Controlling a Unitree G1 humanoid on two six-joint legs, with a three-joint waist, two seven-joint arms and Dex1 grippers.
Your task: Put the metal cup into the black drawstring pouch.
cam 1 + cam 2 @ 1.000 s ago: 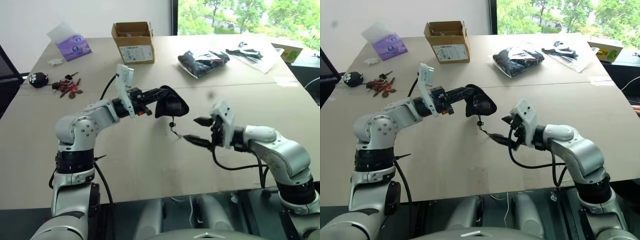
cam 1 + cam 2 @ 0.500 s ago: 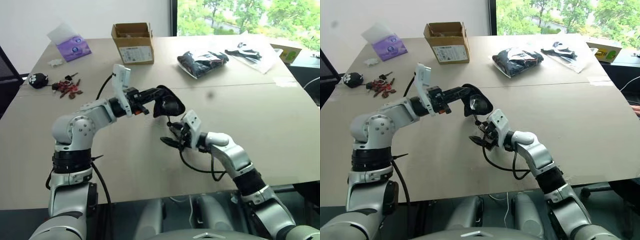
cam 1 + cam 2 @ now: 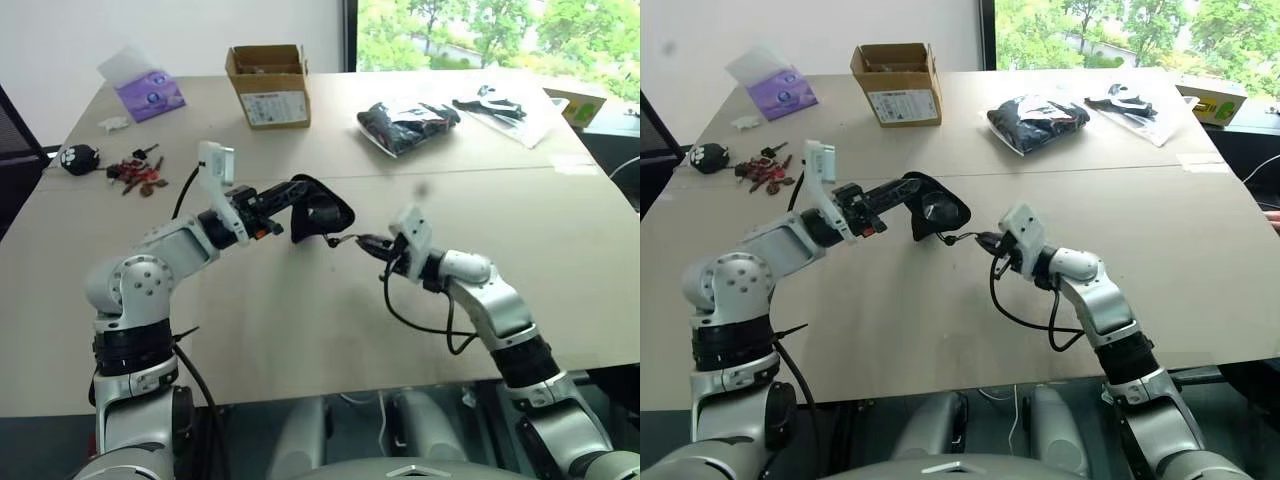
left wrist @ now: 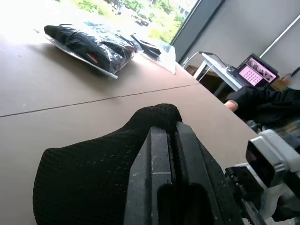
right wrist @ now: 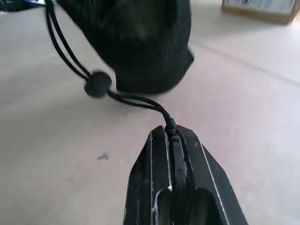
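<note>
Landmark: soft matte black drawstring pouch [image 3: 318,208], held up over the pale wooden table [image 3: 300,320], roughly mid-table.

Far left of pouch, near table's far-left edge: purple-and-clear plastic packet [image 3: 144,88], small black round toy w/ white paw print [image 3: 78,157], scatter of small red and dark bits [image 3: 138,172]. Behind pouch & a bit left: open brown cardboard box [image 3: 266,84] w/ white label, print too small to read.

L gripper [image 3: 902,192]: fingers together, clamped on pouch fabric at its upper edge; wrist view shows mesh cloth bunched round the closed fingers. Pouch hangs off table surface, bulging. In right eye view a shiny round spot [image 3: 931,212] shows at pouch's face, which could be the metal cup inside, can't confirm. No cup lying loose on table anywhere, so judged: cup prob. already in pouch.

Just right of pouch: R gripper [image 3: 362,241], fingers pressed together on end knot of thin black cord [image 5: 136,100], cord running back through round black toggle [image 5: 97,84] to pouch mouth. Cord looks slack.

Judgement: insertion likely done; what's left is cinching the mouth shut via cord, then setting pouch down.

Far right behind pouch: clear plastic bag of black items [image 3: 405,124] and second clear bag [image 3: 497,106], yellow-green box [image 3: 575,101] at table's edge. No legible writing on any.
</note>
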